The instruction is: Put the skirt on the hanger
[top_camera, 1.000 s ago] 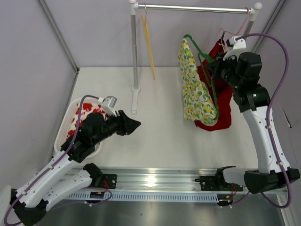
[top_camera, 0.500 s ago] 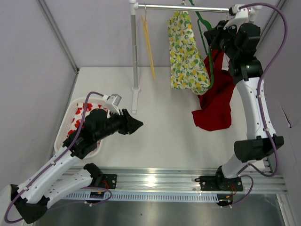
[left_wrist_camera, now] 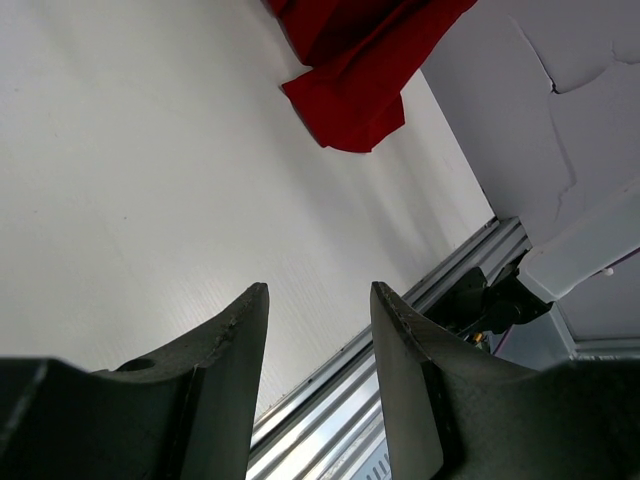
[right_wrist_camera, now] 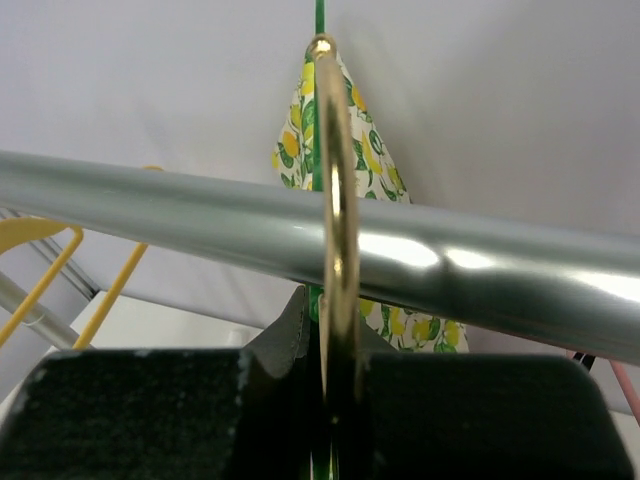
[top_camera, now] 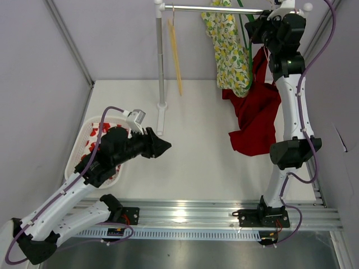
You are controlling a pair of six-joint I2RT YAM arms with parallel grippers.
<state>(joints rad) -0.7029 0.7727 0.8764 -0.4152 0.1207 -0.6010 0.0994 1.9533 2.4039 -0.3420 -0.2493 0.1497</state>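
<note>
The right gripper [right_wrist_camera: 335, 350] pinches the gold metal hook [right_wrist_camera: 331, 150] that crosses the silver clothes rail [right_wrist_camera: 150, 205]. The lemon-print skirt [top_camera: 230, 53] hangs below that rail. The left gripper [left_wrist_camera: 318, 330] stands partly open and empty above the white table [left_wrist_camera: 130, 180].

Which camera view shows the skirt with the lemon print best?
The top external view: the skirt hangs there almost whole under the rail. The right wrist view shows only small patches of it behind the rail. The left wrist view shows none of it, only a red cloth.
</note>
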